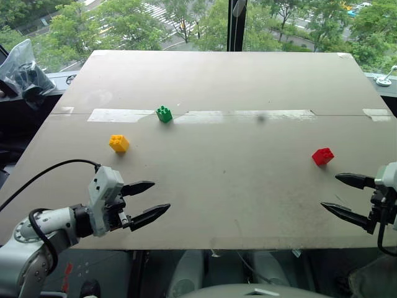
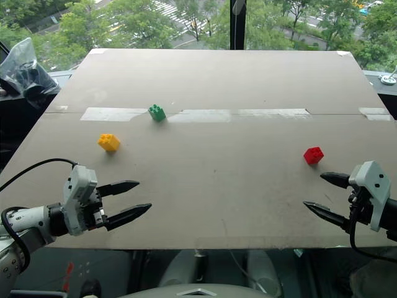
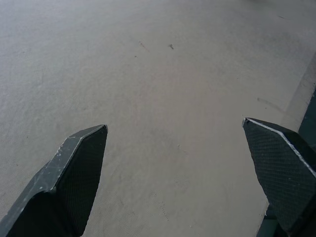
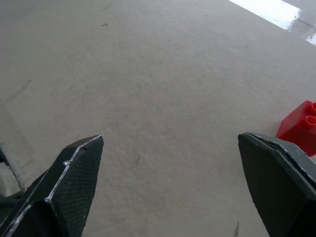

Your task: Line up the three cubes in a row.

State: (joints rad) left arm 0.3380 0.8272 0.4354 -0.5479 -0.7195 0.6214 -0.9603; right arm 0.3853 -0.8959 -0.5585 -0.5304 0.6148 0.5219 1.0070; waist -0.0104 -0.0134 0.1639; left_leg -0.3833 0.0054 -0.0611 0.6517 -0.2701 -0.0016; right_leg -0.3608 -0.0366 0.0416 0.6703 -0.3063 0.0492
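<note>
Both hands, left (image 1: 152,198) and right (image 1: 330,193), gape empty; red cube (image 1: 322,156) lies near the right.

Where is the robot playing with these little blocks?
Probably a test room high up in a building, by a big window: trees and a street crossing show far below. The blocks sit on a plain board table patched with tape.
</note>
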